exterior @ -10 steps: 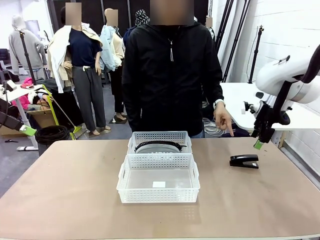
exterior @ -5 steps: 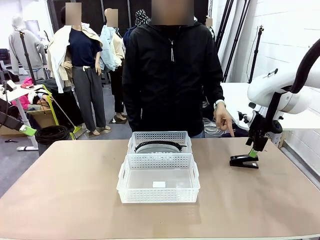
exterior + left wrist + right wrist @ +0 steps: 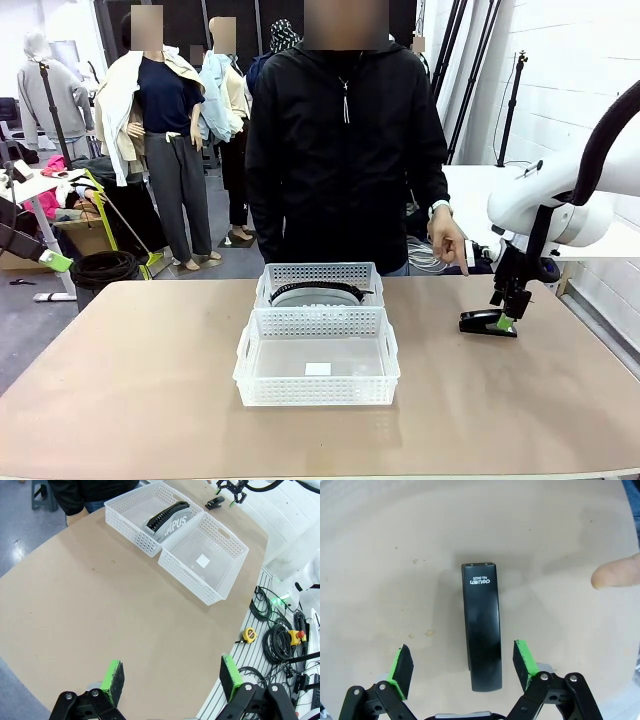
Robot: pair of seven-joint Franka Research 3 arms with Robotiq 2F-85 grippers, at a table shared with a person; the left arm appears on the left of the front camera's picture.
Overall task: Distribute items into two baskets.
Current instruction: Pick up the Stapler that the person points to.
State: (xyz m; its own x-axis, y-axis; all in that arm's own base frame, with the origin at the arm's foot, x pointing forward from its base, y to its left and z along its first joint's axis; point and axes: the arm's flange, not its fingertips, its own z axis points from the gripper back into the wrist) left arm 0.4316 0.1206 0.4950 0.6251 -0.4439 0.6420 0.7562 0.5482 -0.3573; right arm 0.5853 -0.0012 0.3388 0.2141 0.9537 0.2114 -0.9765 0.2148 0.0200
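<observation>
**Q:** Where is the right claw [image 3: 462, 660], and is it holding anything?

**A:** It hangs low over the tabletop [image 3: 380, 555], fingers spread wide and empty. The black stapler [image 3: 481, 630] lies flat directly below. Its near end sits between the two green pads [image 3: 401, 667], and neither pad touches it.

**Q:** Which way does the stapler run?

**A:** Its long axis points straight ahead of the claw, so the pads face its two long sides and would close across its narrow width. That looks well lined up for a grasp, and a short drop seems all that is needed.

**Q:** What lies beyond it?

**A:** Past the stapler's far end, off to one side, a person's fingertip [image 3: 615, 572] points toward it. Farther off, toward the middle of the tabletop, an empty white basket [image 3: 316, 385] stands touching a second basket [image 3: 318, 272]. The second basket holds the grey fabric piece [image 3: 175, 524].

**Q:** And the other arm?

**A:** The left claw [image 3: 171, 676] is likewise spread and empty, well apart from everything. The right arm is by far the nearer to the stapler.
</observation>
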